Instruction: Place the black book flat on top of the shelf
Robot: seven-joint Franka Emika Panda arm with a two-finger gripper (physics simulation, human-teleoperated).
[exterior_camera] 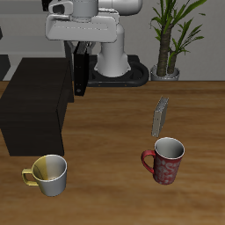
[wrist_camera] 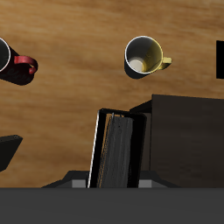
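Broadly, the black shelf [exterior_camera: 33, 101] stands on the wooden table [exterior_camera: 114, 132]. Beside its edge the gripper [exterior_camera: 80, 54] is clamped on the black book [exterior_camera: 80, 74], hanging upright. Nearer the front edge stand a red mug [exterior_camera: 164, 161], a yellow mug [exterior_camera: 48, 174] and a slim grey book [exterior_camera: 161, 115].

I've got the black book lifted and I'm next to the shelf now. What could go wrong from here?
1. The thin black hardcover book hangs upright, edge-down, in the gripper. Released like this, it would likely land on edge and topple rather than lie flat.
2. It hangs beside the edge of the boxy black shelf, not clearly over its flat top, so it may clip the edge or fall onto the wooden table.
3. Tilting it flat could let it slip in the fingers.
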